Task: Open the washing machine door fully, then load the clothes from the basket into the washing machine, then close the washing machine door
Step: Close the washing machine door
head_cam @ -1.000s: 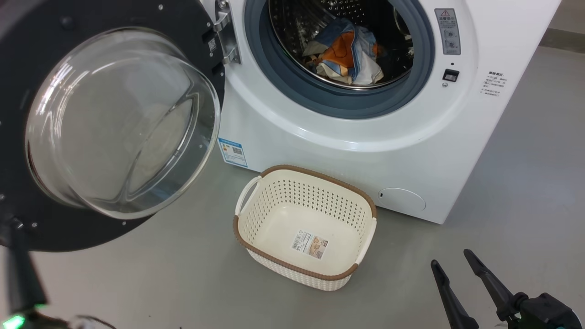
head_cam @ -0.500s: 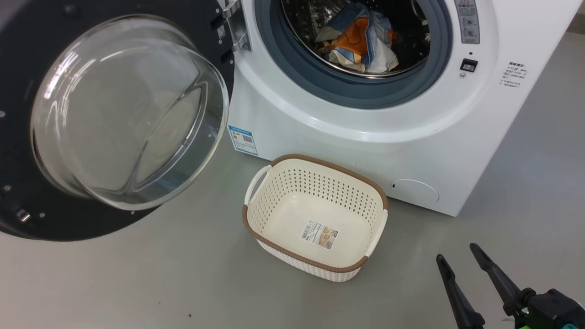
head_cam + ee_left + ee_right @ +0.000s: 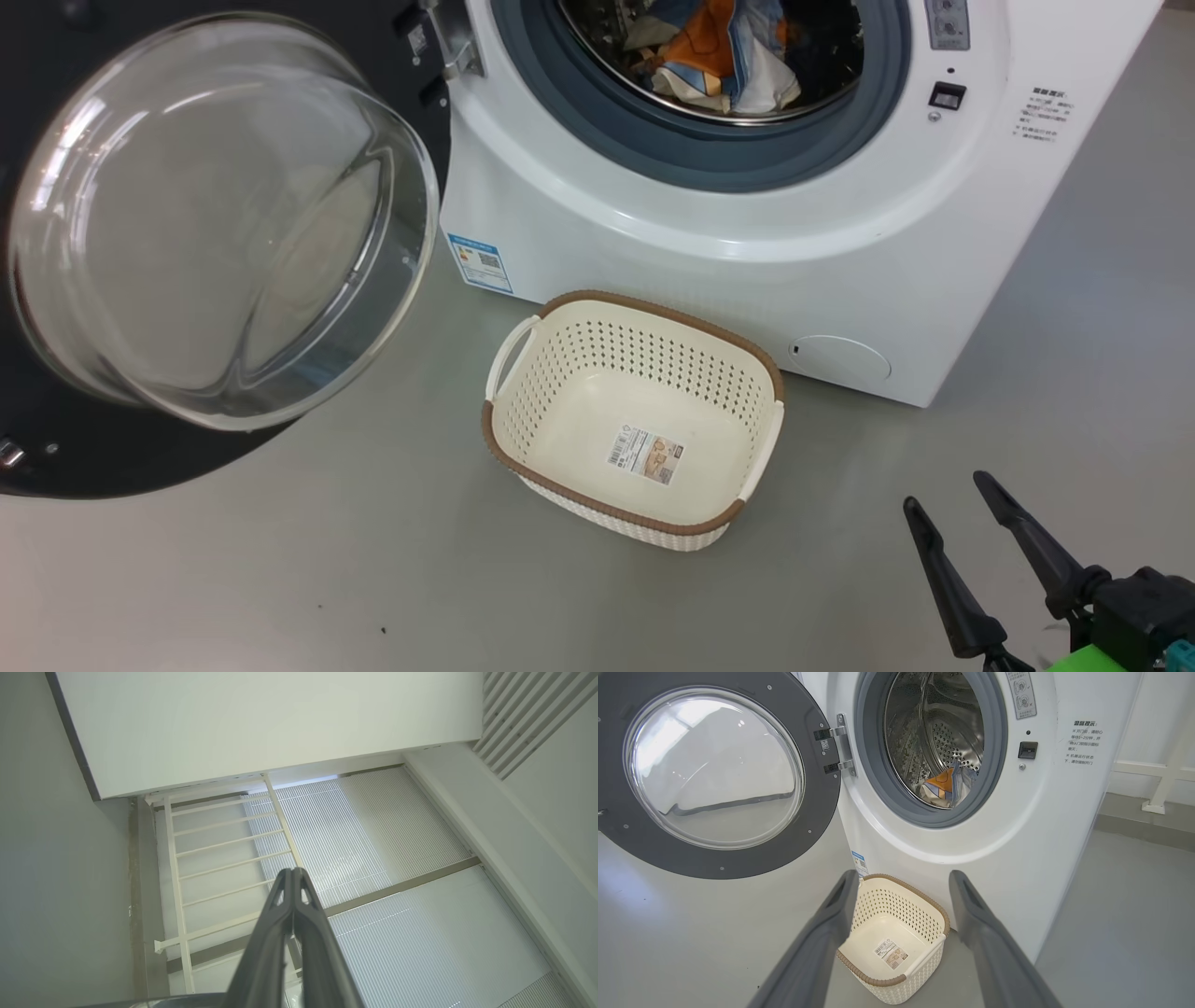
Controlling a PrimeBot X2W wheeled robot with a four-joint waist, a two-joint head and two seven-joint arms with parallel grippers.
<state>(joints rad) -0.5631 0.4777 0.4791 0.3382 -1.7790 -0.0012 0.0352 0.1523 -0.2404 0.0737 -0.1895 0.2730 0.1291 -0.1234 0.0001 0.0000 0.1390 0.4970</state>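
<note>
In the head view, the washing machine door (image 3: 219, 219) is swung wide to the left of the washing machine (image 3: 709, 271). The clothes (image 3: 724, 56) lie inside the drum, near its front edge. The basket (image 3: 644, 359) stands empty on the floor (image 3: 280, 579), just before the machine. The right gripper (image 3: 945, 491) is low at the right with its fingers spread and nothing between them.

In the left wrist view, the left gripper (image 3: 293, 877) has its two fingers pressed together on nothing. It points toward a white railing (image 3: 219, 844) and a wall, away from the machine.

In the right wrist view, the right gripper's fingers (image 3: 831, 924) stand far apart and frame the basket (image 3: 896, 905), well short of it. The clothes (image 3: 945, 786) sit low in the drum.

We judge that only the closing remains. A fold of cloth near the grey seal (image 3: 878, 788) could be pinched when the door shuts. A closed fingertip could also slip on the glossy rim. We cannot tell if the door's lower edge clears the basket.
</note>
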